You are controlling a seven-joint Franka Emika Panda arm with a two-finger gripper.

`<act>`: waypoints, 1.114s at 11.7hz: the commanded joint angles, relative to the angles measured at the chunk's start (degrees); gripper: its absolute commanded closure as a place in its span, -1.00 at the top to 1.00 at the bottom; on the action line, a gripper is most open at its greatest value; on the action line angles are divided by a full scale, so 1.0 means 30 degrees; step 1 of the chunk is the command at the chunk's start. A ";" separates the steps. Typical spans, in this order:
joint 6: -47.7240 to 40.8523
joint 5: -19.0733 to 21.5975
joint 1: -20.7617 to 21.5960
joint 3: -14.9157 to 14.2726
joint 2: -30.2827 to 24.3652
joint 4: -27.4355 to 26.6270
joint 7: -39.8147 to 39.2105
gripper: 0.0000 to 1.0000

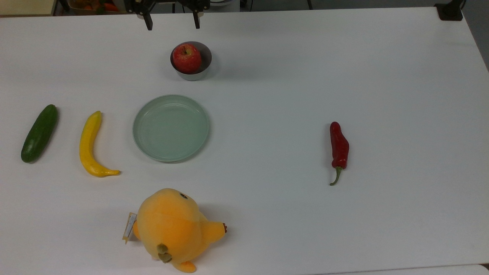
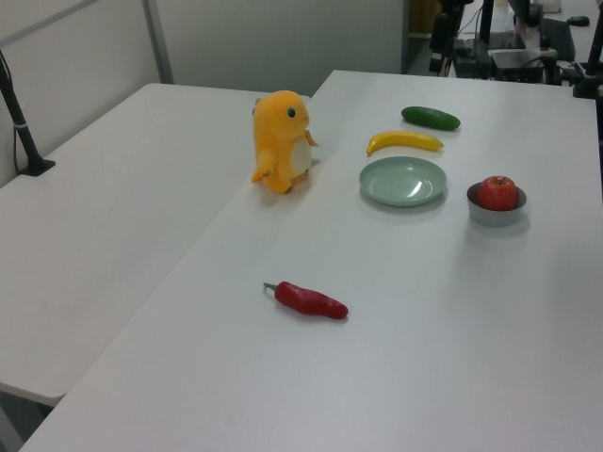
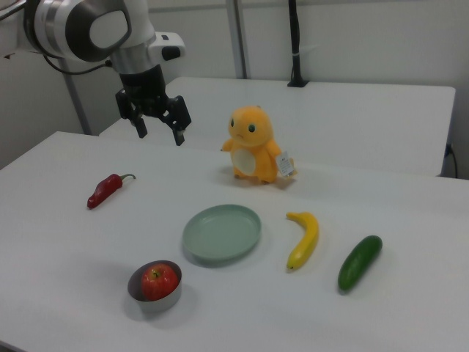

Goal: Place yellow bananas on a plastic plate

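Yellow curved banana [image 1: 91, 146] lies on the white table [image 1: 344, 68], left of centre in the top view, beside the empty pale mint-green plastic plate [image 1: 170, 127]. Black two-finger gripper [image 3: 158, 129] hangs above the table, seemingly well clear of it, fingers spread apart, at the right view's upper left.

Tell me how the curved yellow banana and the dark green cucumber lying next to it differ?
The curved yellow banana is bright yellow, while the dark green cucumber is deep green. The banana bends and ends in a pointed tip; the cucumber is straight with blunt, rounded ends. The banana lies nearer the pale green round plate; the cucumber lies beyond it, farther from the plate. Both rest flat on the white table, side by side and untouched.
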 commanded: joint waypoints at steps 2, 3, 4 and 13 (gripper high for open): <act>0.2957 -0.0684 -0.0784 -0.0824 0.0625 0.0020 -0.0618 1.00; 0.3600 -0.0685 -0.0902 -0.1205 0.0745 -0.0009 -0.1462 1.00; 0.3984 -0.0685 -0.1193 -0.1470 0.0920 -0.0038 -0.2224 1.00; 0.8470 -0.1532 -0.1927 -0.4080 0.4815 -0.0741 -0.4809 1.00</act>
